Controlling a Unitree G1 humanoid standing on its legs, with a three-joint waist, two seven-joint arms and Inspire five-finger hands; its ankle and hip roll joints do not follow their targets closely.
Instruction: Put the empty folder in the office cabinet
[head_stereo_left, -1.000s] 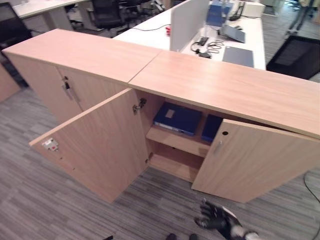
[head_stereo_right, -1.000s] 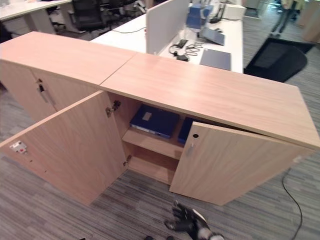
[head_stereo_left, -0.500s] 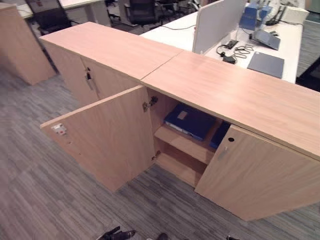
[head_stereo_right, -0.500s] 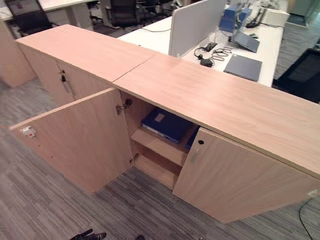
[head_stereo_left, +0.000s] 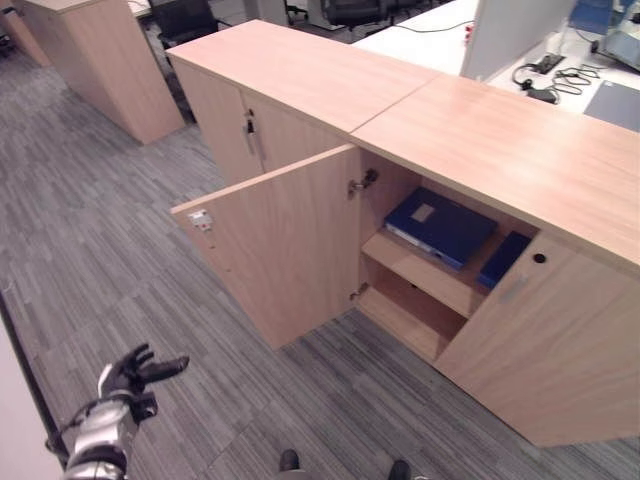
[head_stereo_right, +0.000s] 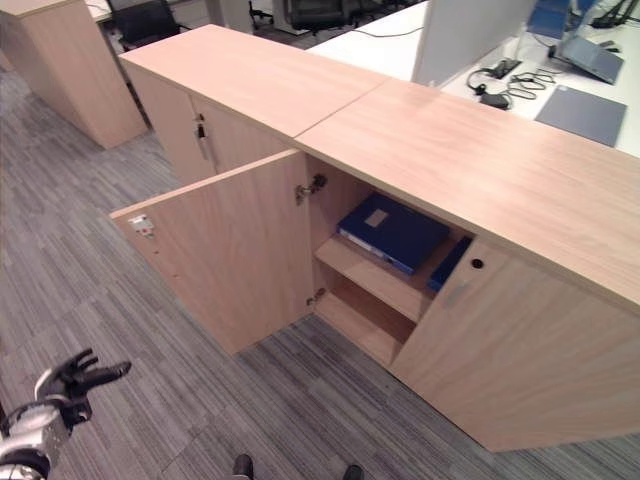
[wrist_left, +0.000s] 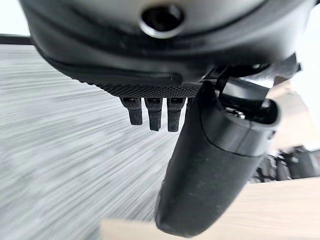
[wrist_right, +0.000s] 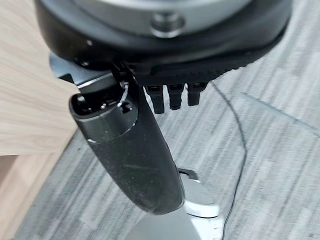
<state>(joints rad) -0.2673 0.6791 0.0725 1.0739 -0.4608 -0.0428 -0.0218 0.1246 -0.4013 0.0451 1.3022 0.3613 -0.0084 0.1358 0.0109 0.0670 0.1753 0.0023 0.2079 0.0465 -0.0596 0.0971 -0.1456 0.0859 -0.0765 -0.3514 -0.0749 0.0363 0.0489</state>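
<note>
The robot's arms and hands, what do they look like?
The left hand is dark, with slim black fingers and a thumb, on a silver-grey forearm. The right hand is dark too: a thick, matte black thumb, a textured black palm edge and a short row of black fingers.

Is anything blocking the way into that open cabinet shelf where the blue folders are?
Nothing visible does. The cabinet's left door is swung wide open, so the upper shelf with its blue folders is exposed. The right door is only partly open, covering that side.

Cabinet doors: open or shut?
Left door stands wide open; right door is ajar. Between them a blue folder shows lying on the shelf.
</note>
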